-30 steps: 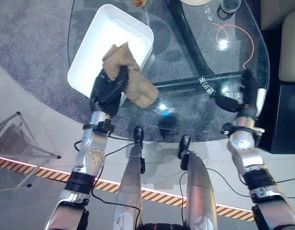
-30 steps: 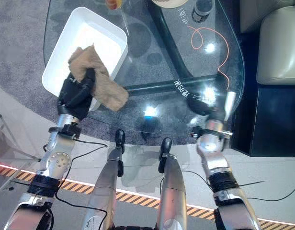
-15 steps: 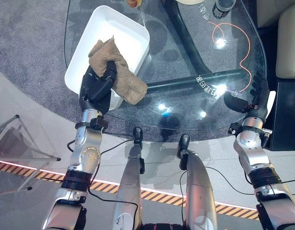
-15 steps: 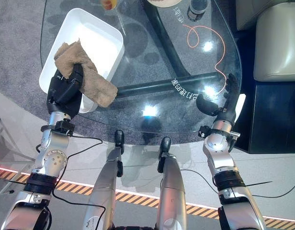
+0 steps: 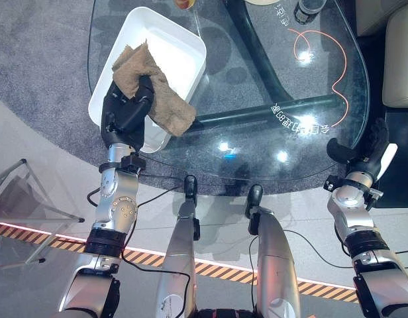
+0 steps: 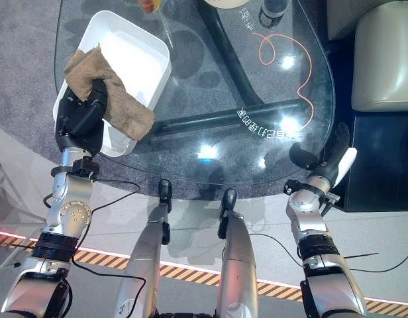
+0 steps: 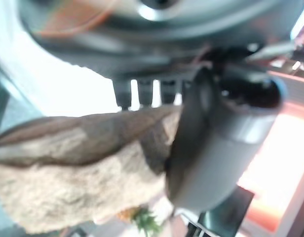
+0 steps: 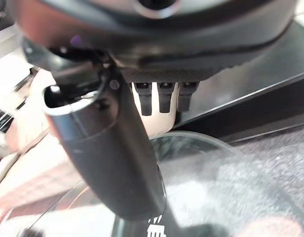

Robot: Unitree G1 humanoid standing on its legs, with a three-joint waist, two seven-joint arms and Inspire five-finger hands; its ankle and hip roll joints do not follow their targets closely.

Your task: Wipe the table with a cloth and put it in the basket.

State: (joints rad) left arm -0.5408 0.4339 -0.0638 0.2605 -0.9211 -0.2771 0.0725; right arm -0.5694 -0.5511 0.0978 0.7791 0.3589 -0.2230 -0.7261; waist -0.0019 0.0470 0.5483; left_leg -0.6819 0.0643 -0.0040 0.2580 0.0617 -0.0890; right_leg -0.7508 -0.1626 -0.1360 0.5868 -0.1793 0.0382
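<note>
Cloth [image 5: 151,93]: tan-brown, mottled, darker in the folds. Basket [image 5: 184,50]: plain white, inside and out. Surface [image 5: 257,86]: clear glass with bright white glints and white lettering, over a black frame. Left robot hand [image 5: 124,116]: black. Right robot hand [image 5: 366,149]: black, with a white cover on the back. Cable [image 5: 323,50]: orange, lying in a loop on the glass. Rug [image 5: 45,59]: speckled grey. Floor [image 5: 51,192]: pale grey, crossed by a yellow-and-black striped band. Seat cushion [image 5: 401,59]: beige.
</note>
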